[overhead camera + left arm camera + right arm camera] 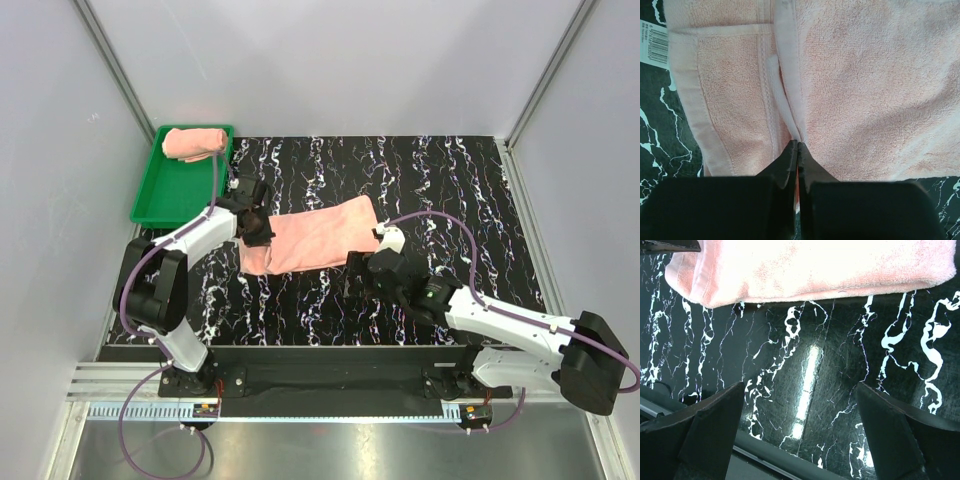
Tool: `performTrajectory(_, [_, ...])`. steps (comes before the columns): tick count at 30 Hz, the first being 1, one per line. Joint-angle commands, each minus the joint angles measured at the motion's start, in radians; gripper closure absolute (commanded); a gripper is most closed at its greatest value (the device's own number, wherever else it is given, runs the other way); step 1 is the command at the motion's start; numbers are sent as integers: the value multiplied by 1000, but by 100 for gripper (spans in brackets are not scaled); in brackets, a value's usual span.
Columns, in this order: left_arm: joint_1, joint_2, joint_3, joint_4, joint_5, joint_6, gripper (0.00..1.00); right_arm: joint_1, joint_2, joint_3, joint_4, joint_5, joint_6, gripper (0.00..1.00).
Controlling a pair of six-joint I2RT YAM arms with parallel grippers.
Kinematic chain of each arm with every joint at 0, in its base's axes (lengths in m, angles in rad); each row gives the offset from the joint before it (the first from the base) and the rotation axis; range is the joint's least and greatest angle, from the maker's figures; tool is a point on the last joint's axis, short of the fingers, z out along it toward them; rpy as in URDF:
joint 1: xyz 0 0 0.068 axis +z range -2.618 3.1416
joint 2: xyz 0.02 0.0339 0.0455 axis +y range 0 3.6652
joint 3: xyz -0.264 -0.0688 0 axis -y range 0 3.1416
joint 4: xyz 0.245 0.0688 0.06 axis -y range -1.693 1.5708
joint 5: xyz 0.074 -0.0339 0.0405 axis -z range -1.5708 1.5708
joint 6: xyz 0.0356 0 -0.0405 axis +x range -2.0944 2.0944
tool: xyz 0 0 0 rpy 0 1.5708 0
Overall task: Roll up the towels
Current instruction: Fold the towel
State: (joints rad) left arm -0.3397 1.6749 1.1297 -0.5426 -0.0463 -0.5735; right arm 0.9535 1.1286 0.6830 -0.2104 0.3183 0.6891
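- Top external view, cloth: we log one rolled towel (195,143) lying at the far end of the green tray (170,200), which we take as finished. A second, flat towel (320,235) lies spread across the middle of the table (460,190), probably laid out lengthwise so it can be rolled from one end.
- Top external view, arms: the left gripper (255,228) sits on the flat towel's left end. The right gripper (385,265) hangs just beside the near right corner, apart from the cloth.
- Left wrist view: the left gripper (798,145) has its fingers pressed fully together, tips down on a raised fold of the flat towel (865,90) beside a stitched hem. We cannot tell whether any cloth is caught between them. A printed label (654,45) shows at the corner.
- Right wrist view: the right gripper (800,425) stands spread wide and holds nothing, with bare tabletop between its fingers. The flat towel's edge (815,265) lies ahead, so we judge this arm is waiting to steady or tuck.
- Surface and room: the tabletop is glossy black with white marble veining and reflects a lamp. Plain grey walls (60,120) with metal corner posts enclose it.
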Motion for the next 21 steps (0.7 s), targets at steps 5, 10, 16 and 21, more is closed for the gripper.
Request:
performTrajectory(5, [-18, -90, 4, 43, 5, 30, 100, -4, -29, -10, 5, 47, 13, 0])
performTrajectory(10, [-18, -156, 54, -2, -17, 52, 100, -4, -30, 0, 0, 53, 7, 0])
performTrajectory(16, [-13, -242, 100, -68, -56, 73, 100, -4, -32, 12, -18, 64, -3, 0])
performTrajectory(21, [36, -299, 107, -111, -78, 89, 100, -5, -29, 21, -24, 64, -8, 0])
